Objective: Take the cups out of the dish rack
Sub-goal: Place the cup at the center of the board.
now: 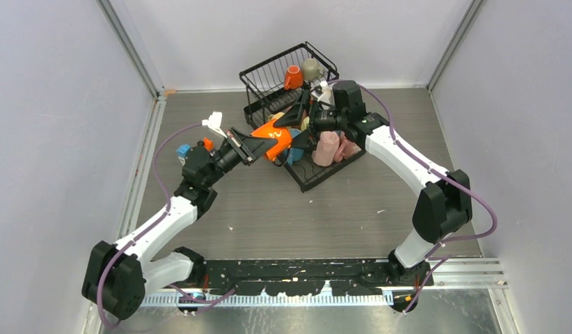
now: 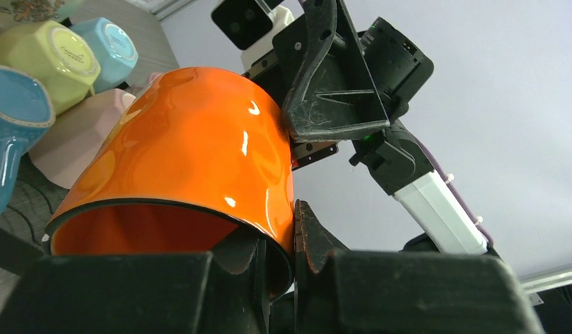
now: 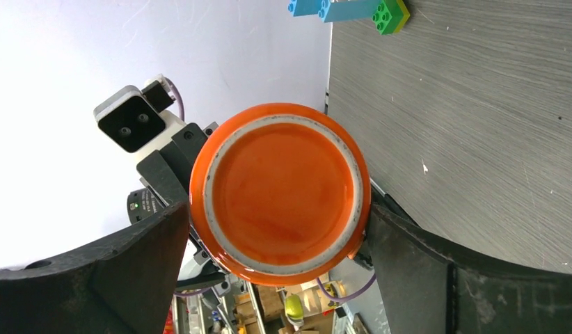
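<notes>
The left claw [image 2: 291, 240] is clenched on the wall of a glossy orange ceramic mug [image 2: 193, 139]. The right claw [image 3: 280, 236] is spread wide either side of the mug's base, perhaps just touching it.

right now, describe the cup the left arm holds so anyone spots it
Find the large black wire dish rack at the far wall. Beside its lower tray, the left pincer holds a glossy orange mug sideways; the other orange mug sits in the upper basket.

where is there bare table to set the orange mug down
Bare: the table between the dish rack and the black base rail; also right of the rack. Crowded: the rack's lower tray, full of cups, and the blocks at left.
</notes>
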Available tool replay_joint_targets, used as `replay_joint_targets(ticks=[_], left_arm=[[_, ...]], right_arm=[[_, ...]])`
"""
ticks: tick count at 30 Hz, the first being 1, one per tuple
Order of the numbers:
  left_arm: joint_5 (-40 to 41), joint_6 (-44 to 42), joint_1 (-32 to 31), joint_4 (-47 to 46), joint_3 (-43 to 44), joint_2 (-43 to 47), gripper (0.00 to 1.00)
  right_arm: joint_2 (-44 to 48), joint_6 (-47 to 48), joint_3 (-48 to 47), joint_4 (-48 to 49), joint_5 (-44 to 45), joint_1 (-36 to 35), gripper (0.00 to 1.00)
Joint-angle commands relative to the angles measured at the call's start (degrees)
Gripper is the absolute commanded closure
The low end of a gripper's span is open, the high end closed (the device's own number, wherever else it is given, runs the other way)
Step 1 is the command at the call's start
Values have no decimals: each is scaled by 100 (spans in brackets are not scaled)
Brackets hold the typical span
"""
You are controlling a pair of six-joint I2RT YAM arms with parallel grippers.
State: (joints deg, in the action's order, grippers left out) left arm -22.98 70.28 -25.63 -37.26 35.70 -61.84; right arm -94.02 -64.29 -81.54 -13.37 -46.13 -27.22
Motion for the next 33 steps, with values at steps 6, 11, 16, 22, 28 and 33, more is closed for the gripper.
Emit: replay_joint_targets(ticks=[6, 11, 16, 22, 28, 33], left_arm=[[530, -640, 23, 1190, 529, 689, 100], [838, -1082, 23, 2428, 838, 1050, 100], [1070, -1642, 23, 4034, 1215, 1320, 100], [1761, -2151, 23, 6622, 1972, 1276, 100], [2221, -2697, 18, 8146, 2426, 583, 100], [2566, -2973, 23, 8541, 2519, -26, 100]], right_arm=[[381, 268, 198, 204, 469, -19, 0], [489, 684, 213, -174, 706, -20, 0], [704, 1132, 284, -618, 1125, -20, 0], [1023, 1656, 288, -1487, 2110, -26, 0], [1362, 1972, 401, -1954, 2867, -51, 0], [1632, 2202, 522, -2224, 3484, -97, 0]])
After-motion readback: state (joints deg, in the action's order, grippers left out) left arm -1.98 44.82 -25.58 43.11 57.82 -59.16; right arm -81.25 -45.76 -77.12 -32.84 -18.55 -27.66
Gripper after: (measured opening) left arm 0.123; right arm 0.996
